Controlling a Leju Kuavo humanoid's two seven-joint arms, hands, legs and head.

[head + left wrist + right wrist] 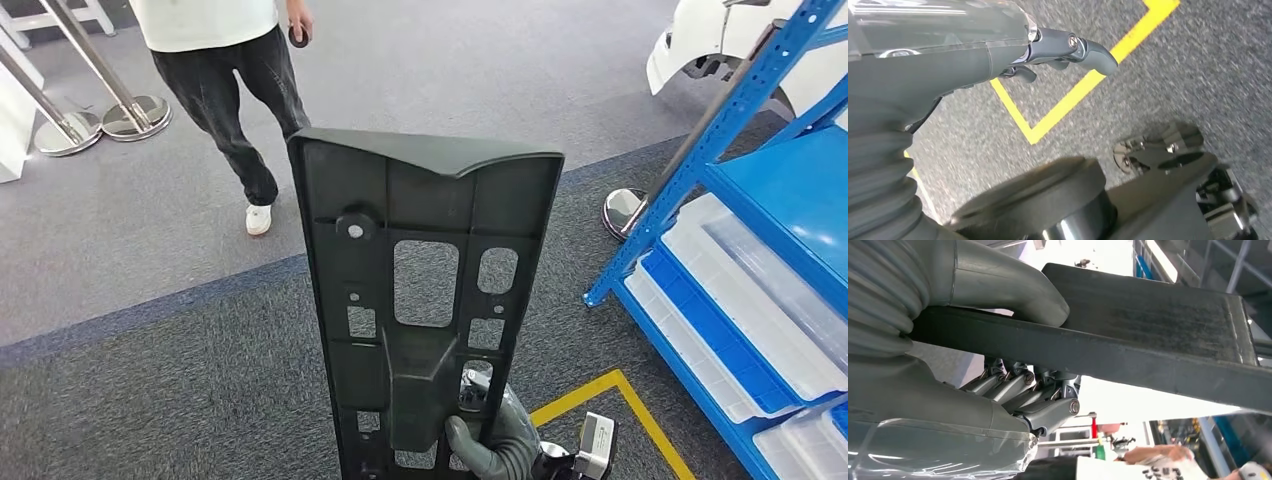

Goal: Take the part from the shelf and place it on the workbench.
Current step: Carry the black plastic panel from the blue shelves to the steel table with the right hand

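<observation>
So the right hand point(1013, 365) is gripping the part point(425, 300) down at its lower end: the fingers point(1023, 390) are wrapping one face of the panel and the thumb is pressing the other, holding it upright in front of the head camera, dead centre running from 6 up toward 12. The left hand point(1058, 55) is hanging over the carpet with its fingers loosely curled around nothing. The blue shelf point(720, 150) with its clear bins is sitting off at 3 o'clock, well apart from the part, so I'd say the picking is done and the carrying is underway. No desk is showing, so the placing is left. A person point(230, 90) is standing at 11 o'clock. There's print on a shirt in the right wrist view, too small to read.
</observation>
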